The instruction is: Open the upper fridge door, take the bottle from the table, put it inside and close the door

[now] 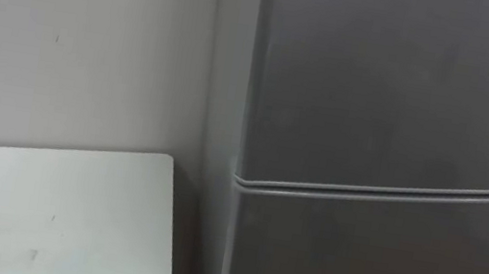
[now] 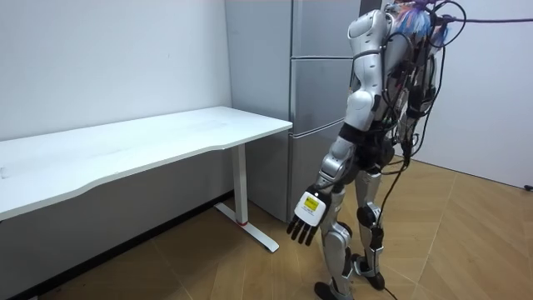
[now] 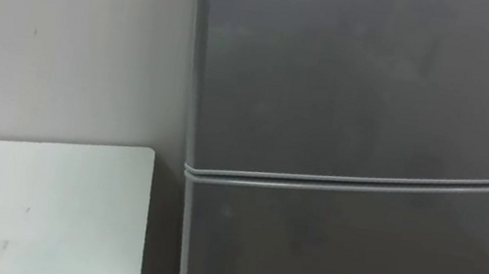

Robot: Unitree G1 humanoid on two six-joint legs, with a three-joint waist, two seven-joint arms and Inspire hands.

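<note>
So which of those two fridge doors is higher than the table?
The upper fridge door: its bottom edge sits well above the top of the white table. The lower fridge door drops below that. Both are shut.

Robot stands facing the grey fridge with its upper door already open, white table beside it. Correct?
Not quite: the upper door of the grey fridge is shut, as the left eye view shows, closed down to the seam above the lower door. The white table does stand beside it.

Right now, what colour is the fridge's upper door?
The upper door is plain grey, like the lower door; it shows best in the left eye view.
</note>
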